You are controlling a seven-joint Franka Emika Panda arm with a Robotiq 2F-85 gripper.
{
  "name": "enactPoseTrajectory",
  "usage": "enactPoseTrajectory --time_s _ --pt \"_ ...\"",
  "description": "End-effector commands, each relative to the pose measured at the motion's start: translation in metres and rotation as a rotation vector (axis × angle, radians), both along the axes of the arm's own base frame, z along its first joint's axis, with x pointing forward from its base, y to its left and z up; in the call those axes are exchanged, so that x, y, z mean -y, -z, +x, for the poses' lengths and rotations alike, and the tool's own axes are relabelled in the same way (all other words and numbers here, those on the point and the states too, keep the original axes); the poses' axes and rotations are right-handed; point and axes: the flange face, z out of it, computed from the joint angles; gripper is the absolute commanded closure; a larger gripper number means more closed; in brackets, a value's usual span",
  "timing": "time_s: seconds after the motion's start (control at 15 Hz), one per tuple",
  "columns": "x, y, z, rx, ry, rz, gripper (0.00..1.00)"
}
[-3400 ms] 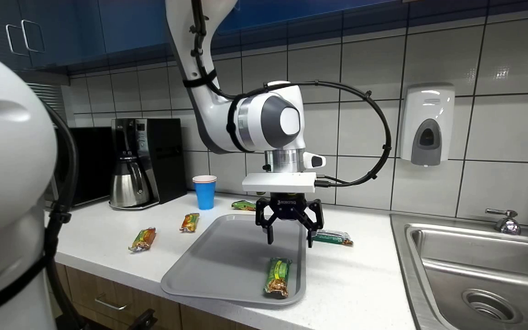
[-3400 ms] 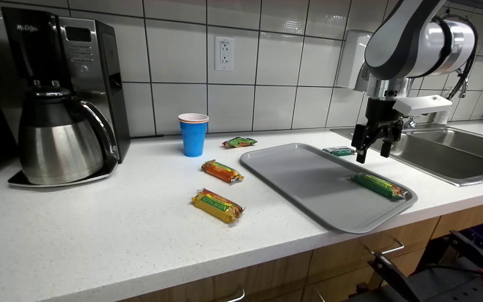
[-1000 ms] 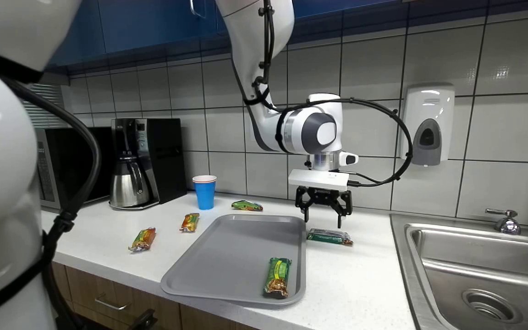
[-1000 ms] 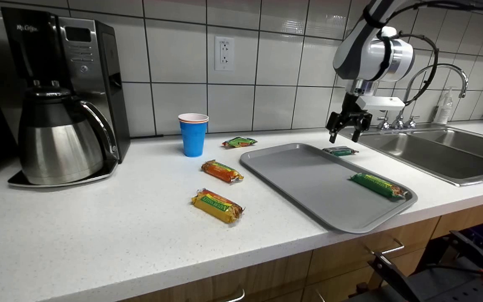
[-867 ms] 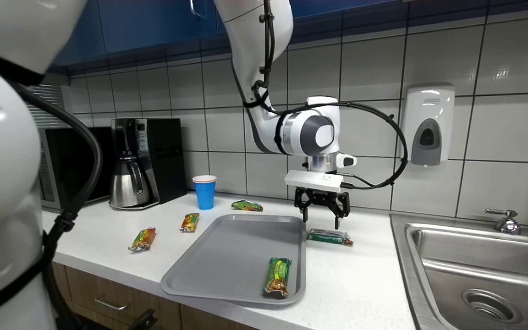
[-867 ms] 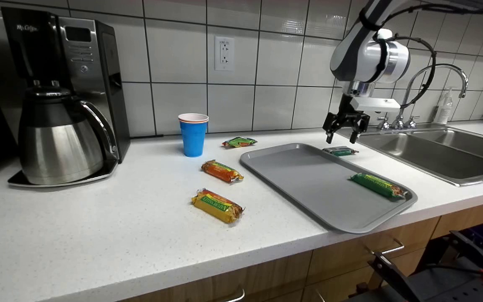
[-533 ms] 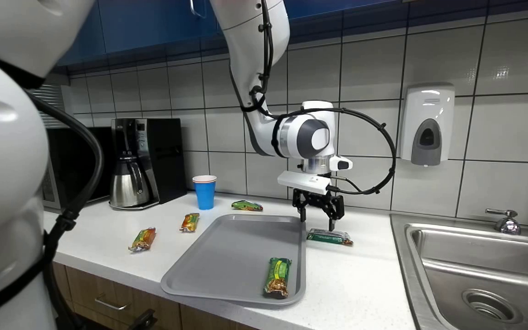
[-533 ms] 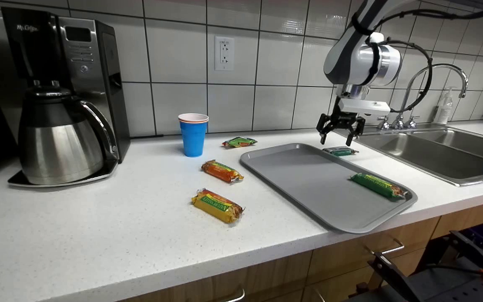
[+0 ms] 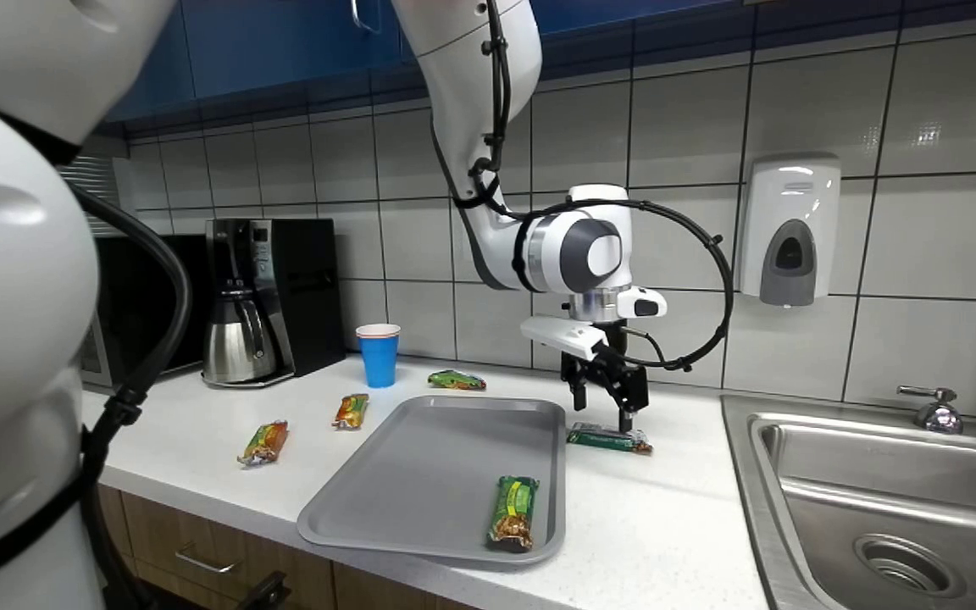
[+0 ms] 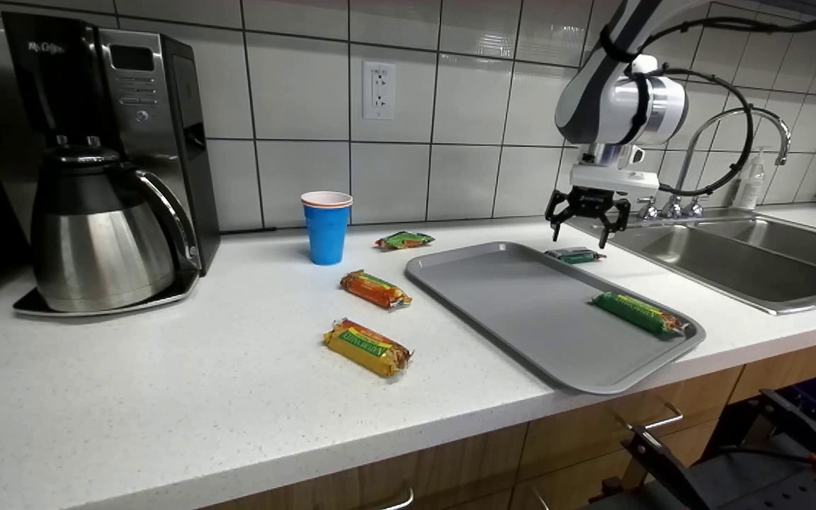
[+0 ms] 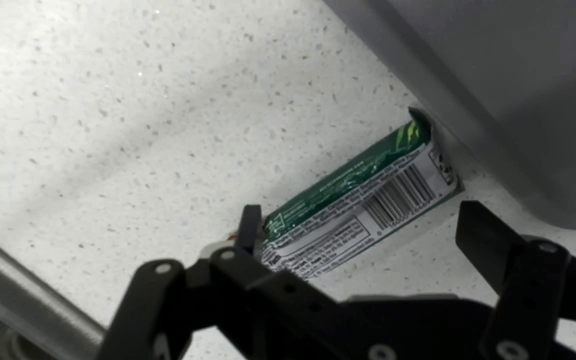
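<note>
Jaws apart, the Robotiq gripper [image 10: 579, 242] hung over a granola bar [image 11: 353, 205] on the speckled countertop [image 10: 188, 404] by the tiled wall [image 10: 302, 92].

It's a kitchen or kitchenette. Tells: brushed stainless-steel sink [image 9: 761, 491] with curved chrome faucet [image 10: 785, 138] set in white speckled bench [image 10: 167, 397], brown wood-grain drawers [image 10: 578, 435] below, glossy blue wall cabinets [image 9: 285, 51], white-tiled backsplash [image 10: 475, 103], black-and-silver drip coffee maker [image 10: 140, 134] with steel carafe [image 10: 103, 251], white plastic wall soap dispenser [image 9: 791, 195]. Home vs office: can't tell.
</note>
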Motion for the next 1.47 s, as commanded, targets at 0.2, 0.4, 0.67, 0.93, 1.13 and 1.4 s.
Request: enactPoseTrajectory --time_s 0.2,0.4,0.67,0.93,1.13,1.4 --pt "0.0003 -0.0028 0.0054 -0.009 0.161 0.035 0.0" --pt "-0.0011 0.0015 0.0002 0.0 0.131 0.039 0.0" --pt "-0.0036 0.0019 0.0006 0.0 0.134 0.047 0.0" --pt "-0.0035 0.0019 0.0006 -0.001 0.135 0.047 0.0" --pt "-0.0021 0.0011 0.0016 0.003 0.177 0.041 0.0" --pt "-0.0006 0.0005 -0.0001 0.011 0.251 0.043 0.0"
